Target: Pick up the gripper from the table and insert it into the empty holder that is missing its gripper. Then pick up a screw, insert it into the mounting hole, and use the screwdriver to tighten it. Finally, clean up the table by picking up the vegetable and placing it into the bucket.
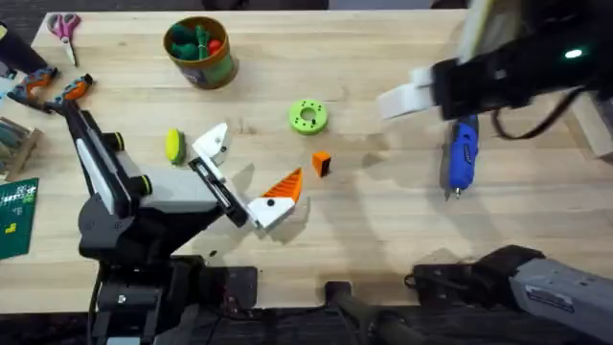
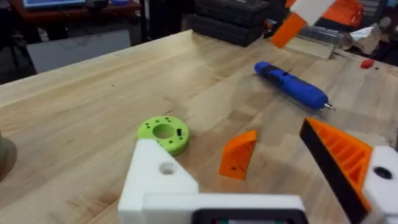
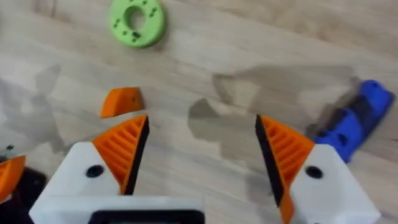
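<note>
Above the table, the right fingers (image 3: 202, 158) gape wide, holding nothing.

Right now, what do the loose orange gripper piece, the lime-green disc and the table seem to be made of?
The gripper: probably moulded or printed plastic, matte orange, with crisp flat faces and a small hole in one.
The lime-green disc: likely hard plastic too, uniform dull colour, with a clean centre hole and small holes around it.
The table: light wood with visible grain and joined strips, smooth finish.

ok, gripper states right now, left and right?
Left gripper: open, holding nothing; one finger mount lacks its orange tip.
Right gripper: open, empty, hovering above the table.
</note>
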